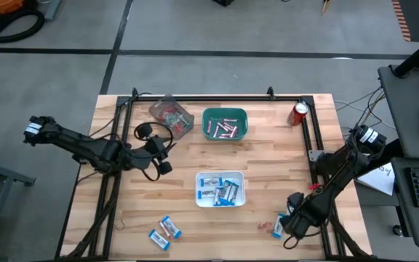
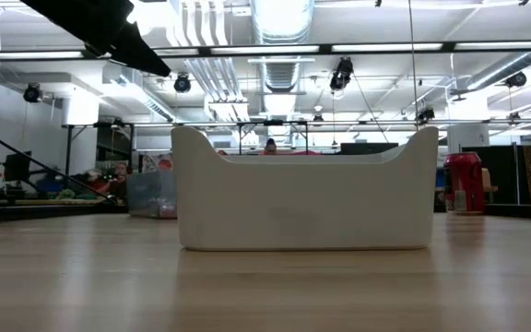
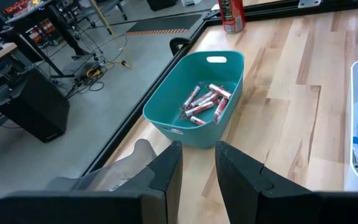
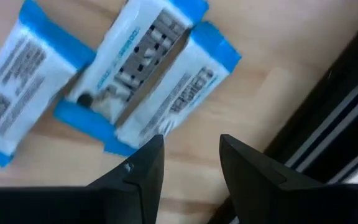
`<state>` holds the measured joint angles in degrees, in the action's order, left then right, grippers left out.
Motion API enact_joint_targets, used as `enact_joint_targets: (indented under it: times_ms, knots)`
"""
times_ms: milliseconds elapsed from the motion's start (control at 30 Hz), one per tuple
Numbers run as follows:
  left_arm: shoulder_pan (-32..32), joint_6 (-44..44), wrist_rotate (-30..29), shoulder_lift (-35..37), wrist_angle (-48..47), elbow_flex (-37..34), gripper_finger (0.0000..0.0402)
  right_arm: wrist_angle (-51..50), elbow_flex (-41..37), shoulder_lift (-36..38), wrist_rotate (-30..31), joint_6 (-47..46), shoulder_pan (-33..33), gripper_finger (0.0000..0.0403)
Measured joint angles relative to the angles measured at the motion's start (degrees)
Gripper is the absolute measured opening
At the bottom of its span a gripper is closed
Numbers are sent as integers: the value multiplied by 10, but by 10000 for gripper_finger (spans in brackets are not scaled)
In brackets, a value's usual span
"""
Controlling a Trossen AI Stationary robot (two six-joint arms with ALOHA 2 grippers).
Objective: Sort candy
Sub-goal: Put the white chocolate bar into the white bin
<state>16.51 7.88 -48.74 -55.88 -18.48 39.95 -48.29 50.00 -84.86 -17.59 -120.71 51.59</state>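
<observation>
Bare table (image 1: 282,175) between bins (image 1: 221,189)

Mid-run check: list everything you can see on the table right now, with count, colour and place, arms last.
Teal plastic bin: one, far centre, holds slim pinkish-white sticks.
White plastic bin: one, table centre, holds blue-and-white rectangular packets.
Clear plastic box: one, far left, tiny red-orange pieces inside.
Loose blue-and-white packets: two at near left; three below the right gripper.
Red soda can: one, far right corner.
Wooden table: one, light wood, black frame.
Left gripper: open, empty, left of centre, facing the teal bin.
Right gripper: open, empty, near right edge above the packets.
</observation>
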Motion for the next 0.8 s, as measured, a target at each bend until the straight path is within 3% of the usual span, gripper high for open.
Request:
enact_joint_targets:
  times_ms: [333, 600, 800]
  knots:
    - [0, 4, 0, 0, 0, 0, 80, 8, -13, 14, 73, -39, 3, 171]
    - [0, 10, 0, 0, 0, 0, 80, 59, -32, -2, 56, -43, 3, 193]
    - [0, 10, 0, 0, 0, 0, 80, 111, -59, -6, 52, -43, 4, 168]
